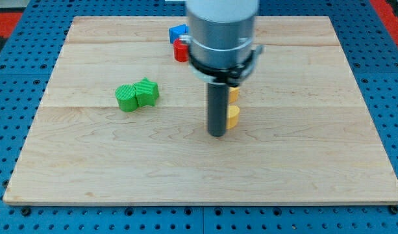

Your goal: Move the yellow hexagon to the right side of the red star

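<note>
- Just to the view's right of my tip (217, 134), touching or all but touching the rod, we see a yellow block (233, 117); a second yellow block (234, 94) peeks out above it, and the rod hides enough of both that we cannot tell which is the hexagon.
- Toward the view's top, left of the arm's grey body, sits a red block (180, 50) with a blue block (178, 32) touching it from above; the red one is half hidden, so we take it for the star without seeing its points.
- The move turns on this: the yellow pieces lie below the red block and somewhat to its right, so we judge the push should run toward the view's top, which calls for the tip to get beneath the yellow block first.
- We carry no gripper, only a plain dark rod, so there is nothing to spread or close.
- Well apart at the view's left, a green round block (126, 98) and a green star (147, 91) touch each other.
- The blocks look like ridged matte plastic; the wooden board (302, 175) is pale, smooth, faintly grained, and should let them slide easily.
</note>
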Tool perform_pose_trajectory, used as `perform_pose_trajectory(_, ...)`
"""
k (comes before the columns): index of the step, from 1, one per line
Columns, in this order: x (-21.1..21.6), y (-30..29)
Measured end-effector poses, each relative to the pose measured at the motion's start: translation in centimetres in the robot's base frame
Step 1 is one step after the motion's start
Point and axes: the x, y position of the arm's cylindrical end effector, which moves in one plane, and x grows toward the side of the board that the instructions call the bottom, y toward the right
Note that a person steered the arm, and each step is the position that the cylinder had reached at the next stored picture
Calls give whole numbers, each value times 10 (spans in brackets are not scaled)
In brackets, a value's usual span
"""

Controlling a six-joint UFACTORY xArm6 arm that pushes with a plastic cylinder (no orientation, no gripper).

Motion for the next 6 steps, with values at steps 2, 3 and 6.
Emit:
perform_pose_trajectory(2, -36, 2)
perform_pose_trajectory(3, -55, 2)
perform_pose_trajectory(6, -147, 20)
